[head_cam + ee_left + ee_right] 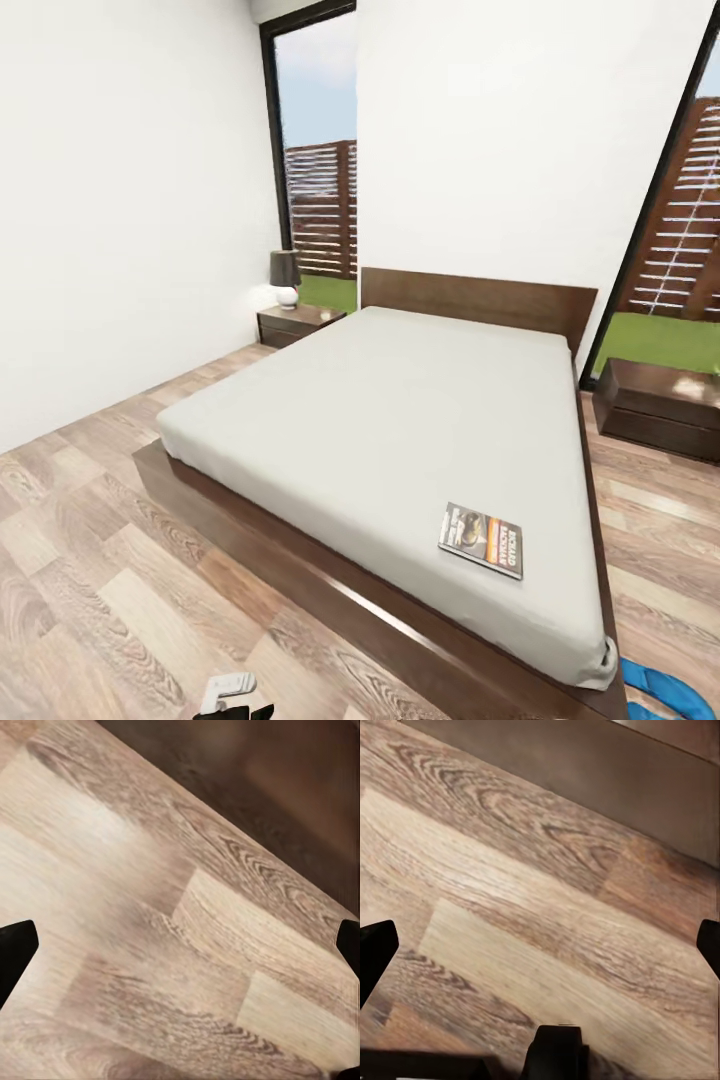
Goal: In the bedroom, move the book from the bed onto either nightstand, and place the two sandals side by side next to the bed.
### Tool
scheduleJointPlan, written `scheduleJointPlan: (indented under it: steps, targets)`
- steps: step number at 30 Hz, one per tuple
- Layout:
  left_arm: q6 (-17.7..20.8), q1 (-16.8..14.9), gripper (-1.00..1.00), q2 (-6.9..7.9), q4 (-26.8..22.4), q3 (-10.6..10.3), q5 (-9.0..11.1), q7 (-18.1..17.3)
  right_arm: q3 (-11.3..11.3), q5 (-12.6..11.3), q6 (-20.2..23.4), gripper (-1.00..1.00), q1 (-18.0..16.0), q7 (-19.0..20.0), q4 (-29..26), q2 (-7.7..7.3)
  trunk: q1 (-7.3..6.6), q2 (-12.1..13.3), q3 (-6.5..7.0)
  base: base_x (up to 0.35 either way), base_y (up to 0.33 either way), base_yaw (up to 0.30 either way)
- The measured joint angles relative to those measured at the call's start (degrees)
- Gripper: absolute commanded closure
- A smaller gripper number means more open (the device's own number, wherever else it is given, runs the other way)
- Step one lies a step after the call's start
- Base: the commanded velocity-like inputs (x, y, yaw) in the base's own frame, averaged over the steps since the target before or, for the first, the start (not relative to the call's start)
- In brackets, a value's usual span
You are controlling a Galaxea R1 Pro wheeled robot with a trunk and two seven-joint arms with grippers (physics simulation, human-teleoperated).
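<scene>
The book (481, 539) lies flat on the pale grey mattress near the foot-end right corner of the bed (400, 420). One nightstand (298, 322) stands left of the headboard and another nightstand (660, 402) stands to its right. A blue sandal (665, 692) lies on the floor by the bed's near right corner, cut off by the picture's edge. My left gripper (180, 945) is open over bare wood floor, beside the dark bed frame. My right gripper (540, 952) is open too, above floor planks with nothing between its fingers.
A dark-shaded lamp (285, 277) sits on the left nightstand. White walls and tall windows (318, 200) stand behind the headboard. Wood-plank floor (90, 560) runs along the bed's left side and foot. A white piece of my arm (228, 690) shows at the bottom edge.
</scene>
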Motion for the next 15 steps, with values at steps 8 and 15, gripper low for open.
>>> scheduleJointPlan:
  steps: [8, 15]
  targets:
    - [0.0, 0.0, -1.0, 0.0, 0.0, 0.0, 0.0, 0.0, 0.0, 0.0, 0.0, -1.0, 0.0, 0.0, 0.0, 0.0, 0.0, 0.0, 0.0, 0.0, 0.0, -0.3]
    - [0.0, 0.0, -1.0, 0.0, 0.0, 0.0, 0.0, 0.0, 0.0, 0.0, 0.0, -1.0, 0.0, 0.0, 0.0, 0.0, 0.0, 0.0, 0.0, 0.0, 0.0, -0.3]
